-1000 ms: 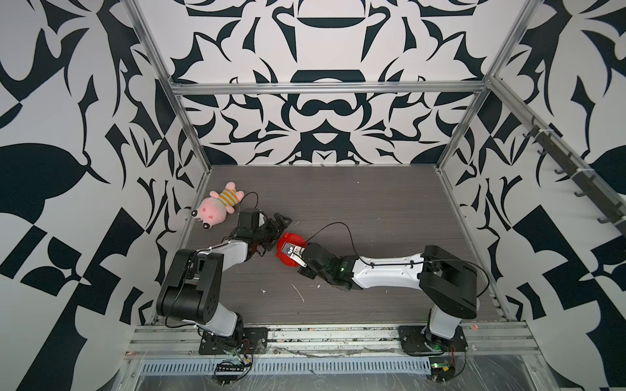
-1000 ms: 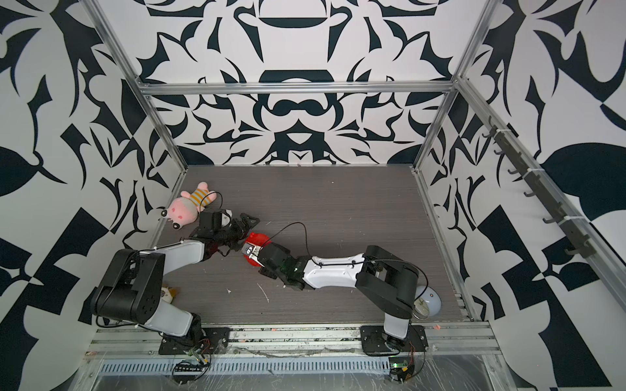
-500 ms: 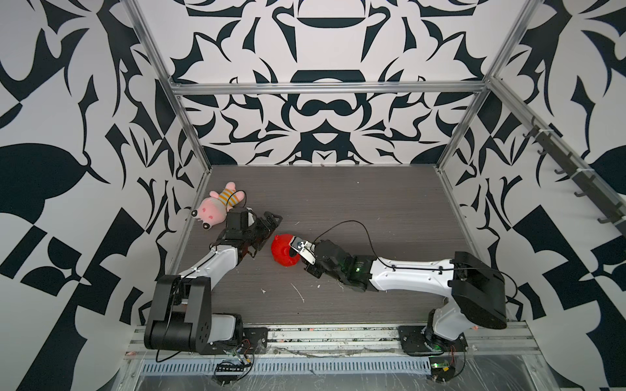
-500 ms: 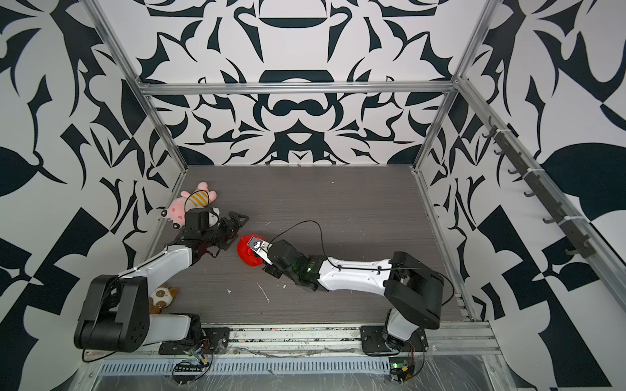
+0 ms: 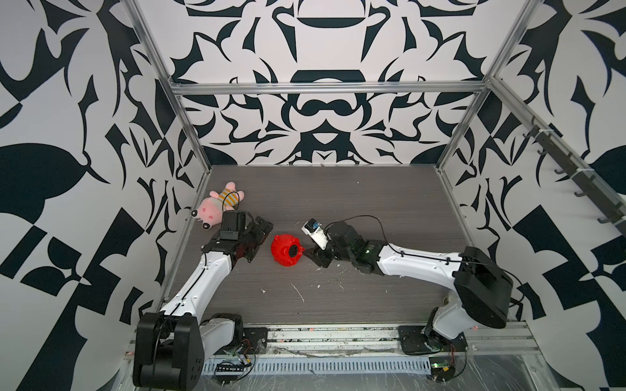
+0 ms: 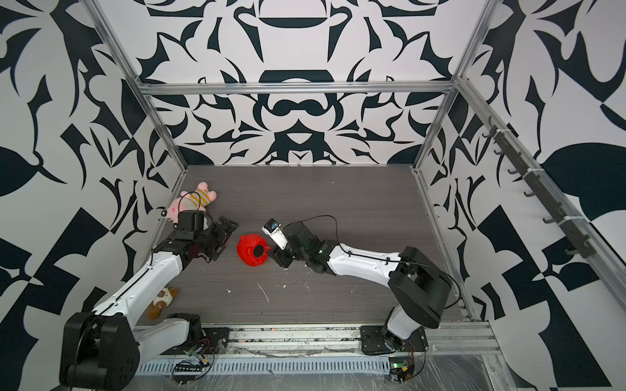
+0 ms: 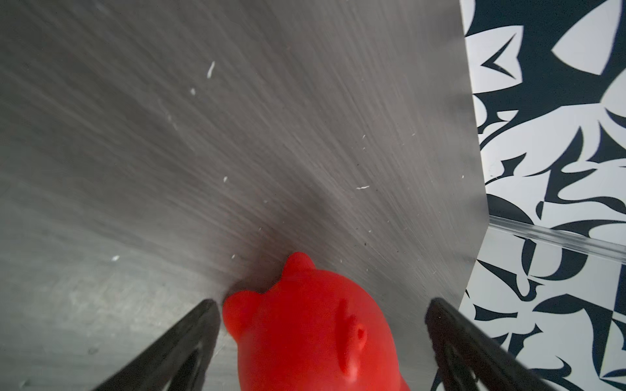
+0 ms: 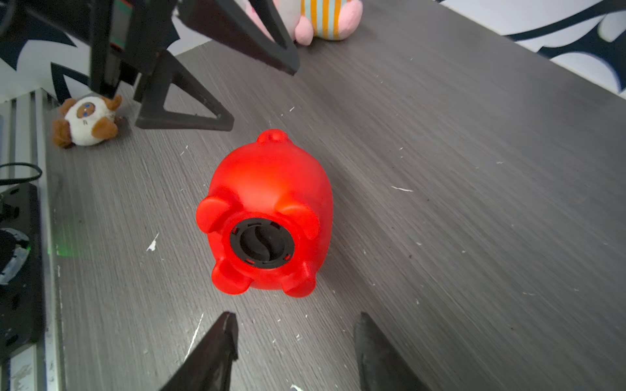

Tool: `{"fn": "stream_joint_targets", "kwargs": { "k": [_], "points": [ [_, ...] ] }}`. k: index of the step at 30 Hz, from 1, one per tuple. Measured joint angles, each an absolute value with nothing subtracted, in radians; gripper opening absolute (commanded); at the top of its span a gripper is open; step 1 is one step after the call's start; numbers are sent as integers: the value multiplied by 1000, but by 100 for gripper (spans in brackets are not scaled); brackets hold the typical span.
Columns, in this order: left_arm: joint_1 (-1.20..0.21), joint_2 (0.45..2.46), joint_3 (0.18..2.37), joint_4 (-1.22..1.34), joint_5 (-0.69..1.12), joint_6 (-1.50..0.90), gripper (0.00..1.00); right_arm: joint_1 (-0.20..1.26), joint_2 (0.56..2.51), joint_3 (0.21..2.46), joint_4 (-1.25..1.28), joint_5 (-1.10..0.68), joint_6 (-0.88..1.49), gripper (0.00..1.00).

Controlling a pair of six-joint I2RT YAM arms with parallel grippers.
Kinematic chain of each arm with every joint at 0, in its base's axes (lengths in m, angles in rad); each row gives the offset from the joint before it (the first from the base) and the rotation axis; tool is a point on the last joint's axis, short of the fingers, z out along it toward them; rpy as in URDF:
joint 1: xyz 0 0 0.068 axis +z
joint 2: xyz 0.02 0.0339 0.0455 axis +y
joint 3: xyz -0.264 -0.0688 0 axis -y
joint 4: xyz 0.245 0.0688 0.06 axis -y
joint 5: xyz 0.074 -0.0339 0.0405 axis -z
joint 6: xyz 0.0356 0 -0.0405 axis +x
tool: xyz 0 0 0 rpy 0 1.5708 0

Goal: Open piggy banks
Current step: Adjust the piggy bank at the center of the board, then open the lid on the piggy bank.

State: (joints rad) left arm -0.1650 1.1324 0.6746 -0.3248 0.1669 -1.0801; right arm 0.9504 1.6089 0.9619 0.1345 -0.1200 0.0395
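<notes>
The red piggy bank (image 5: 286, 250) (image 6: 252, 250) lies on its side on the grey table. Its black round belly plug (image 8: 262, 243) faces my right gripper (image 8: 297, 315) (image 5: 313, 257), which stands open a short way off, touching nothing. Just left of the pig, my left gripper (image 5: 259, 238) (image 6: 225, 237) is wide open. In the left wrist view the red piggy bank (image 7: 311, 331) shows between the spread fingers (image 7: 203, 321), which do not touch it. The plug sits in its hole.
A pink plush pig in a striped shirt (image 5: 220, 203) (image 8: 321, 17) lies by the left wall behind the left gripper. A small brown and white plush (image 6: 162, 301) (image 8: 84, 120) lies near the left arm's base. White specks (image 5: 298, 291) dot the table front.
My right gripper has opened and drawn back to the right, away from the pig's belly. The left gripper has pulled back slightly left. The pig has stayed put.
</notes>
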Motion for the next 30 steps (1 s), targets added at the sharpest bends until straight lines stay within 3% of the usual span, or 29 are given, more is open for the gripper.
{"fn": "stream_joint_targets", "kwargs": {
  "k": [2, 5, 7, 15, 30],
  "points": [
    [-205, 1130, 674, -352, 145, -1149, 99, 951, 1638, 974, 143, -139, 29, 49],
    [-243, 1135, 674, -390, 134, -1233, 99, 951, 1663, 973, 168, -162, 10, 30],
    [-258, 1145, 675, -402, 128, -1274, 99, 952, 1678, 973, 195, -176, -8, 25],
    [-273, 1193, 678, -390, 127, -1348, 99, 984, 1737, 973, 307, -162, -83, 24],
    [-274, 1221, 678, -321, 135, -1391, 99, 1042, 1832, 973, 450, 62, -180, 27]
  ]
}}
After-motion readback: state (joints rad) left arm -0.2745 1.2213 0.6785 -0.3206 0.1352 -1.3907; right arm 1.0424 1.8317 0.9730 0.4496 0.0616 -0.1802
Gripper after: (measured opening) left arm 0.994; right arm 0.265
